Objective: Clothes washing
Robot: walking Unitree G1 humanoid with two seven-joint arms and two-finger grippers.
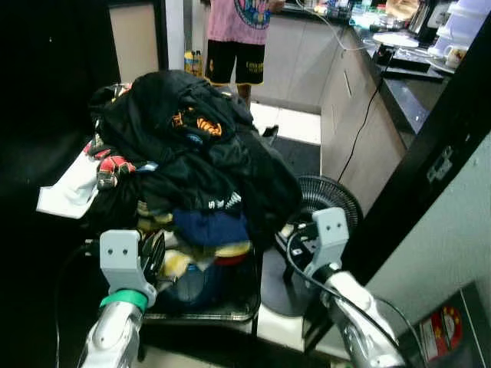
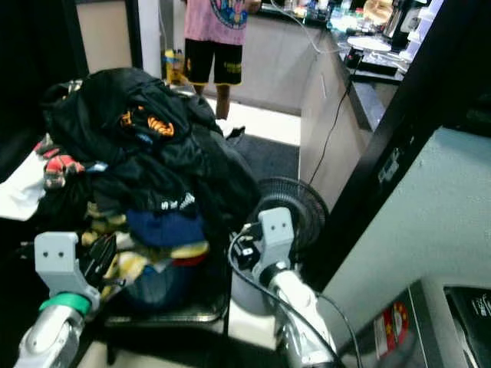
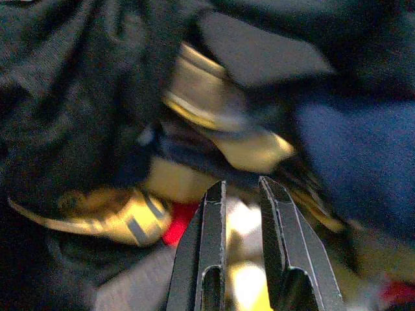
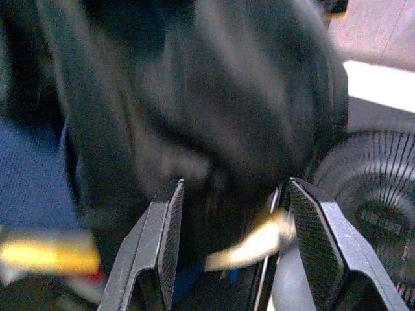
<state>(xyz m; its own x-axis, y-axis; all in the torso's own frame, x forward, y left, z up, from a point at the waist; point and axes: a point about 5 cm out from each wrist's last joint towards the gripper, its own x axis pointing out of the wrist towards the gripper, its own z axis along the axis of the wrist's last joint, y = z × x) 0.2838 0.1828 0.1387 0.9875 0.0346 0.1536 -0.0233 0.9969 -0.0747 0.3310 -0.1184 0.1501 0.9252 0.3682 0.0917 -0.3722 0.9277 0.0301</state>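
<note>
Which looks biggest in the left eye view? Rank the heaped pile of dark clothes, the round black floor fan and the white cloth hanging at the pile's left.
1. Pile of dark clothes, clearly largest.
2. Black floor fan, partly hidden behind the right gripper.
3. White cloth, smallest; part may be tucked under the pile.

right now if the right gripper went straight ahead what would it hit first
Most likely the black garment on the side of the laundry pile, right ahead of the right gripper's open fingers; depth is blurred, so only roughly.
</note>
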